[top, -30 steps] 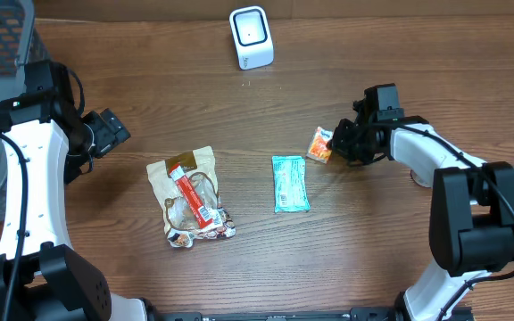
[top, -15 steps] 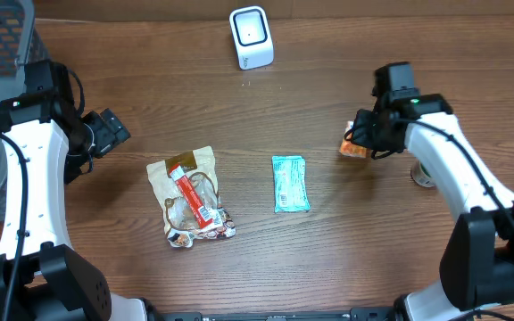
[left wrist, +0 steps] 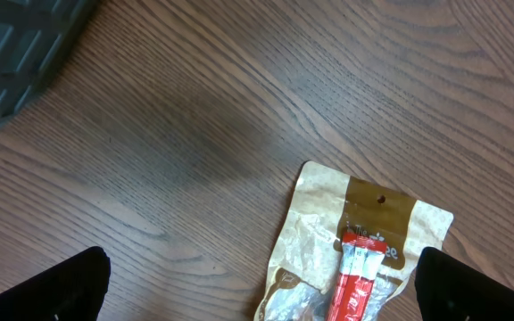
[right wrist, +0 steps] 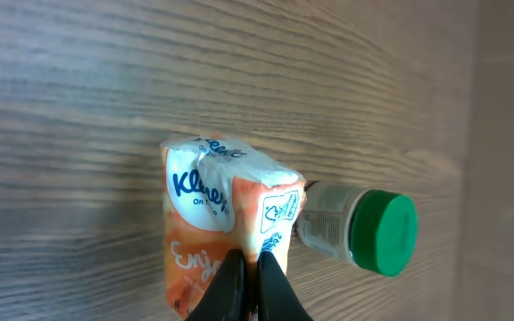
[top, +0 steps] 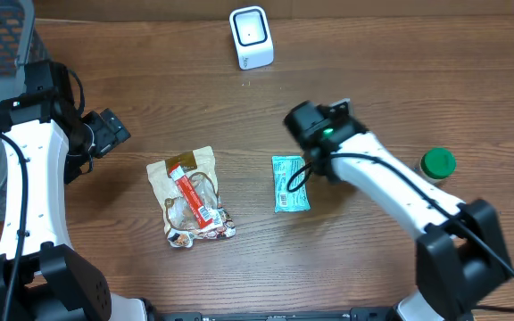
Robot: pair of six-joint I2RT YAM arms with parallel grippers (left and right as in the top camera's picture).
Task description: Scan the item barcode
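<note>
Right claw [right wrist: 250, 269] pinching tissue pack [right wrist: 221, 214], pack hidden overhead, left claw [left wrist: 261, 272] spread wide, cropped

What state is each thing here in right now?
Left gripper: open, empty.
Orange Kleenex tissue pack: held by one edge.
Right gripper: shut on the tissue pack.
Teal flat packet: lying flat, untouched.
Brown paper snack pouch: lying flat, untouched.
Green-capped bottle: upright, capped.
White box-shaped scanner: standing upright.
</note>
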